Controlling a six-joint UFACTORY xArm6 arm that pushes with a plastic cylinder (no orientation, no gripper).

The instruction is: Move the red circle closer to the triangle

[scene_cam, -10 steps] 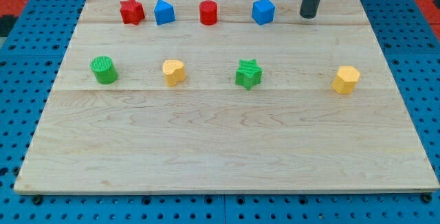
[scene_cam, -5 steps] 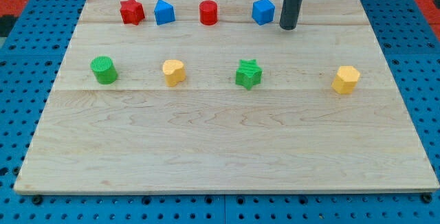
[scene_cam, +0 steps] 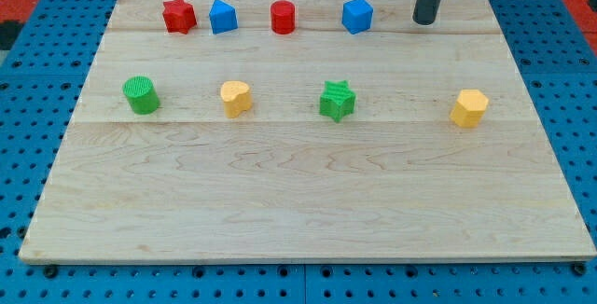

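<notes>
The red circle (scene_cam: 283,17) stands near the view's top, in a row of blocks. A blue triangle-like block (scene_cam: 222,16) is just to its left, and a red star (scene_cam: 178,15) is left of that. A blue block (scene_cam: 356,15) is to the circle's right. My tip (scene_cam: 424,21) is at the view's top right, to the right of that blue block and apart from it, well clear of the red circle.
A second row lies lower: a green cylinder (scene_cam: 141,94), a yellow heart-like block (scene_cam: 236,98), a green star (scene_cam: 337,100) and a yellow hexagon (scene_cam: 469,107). The wooden board (scene_cam: 298,201) sits on a blue pegboard.
My tip moved left and down towards the blue block, then back right and up to about where it was. No block has moved.
</notes>
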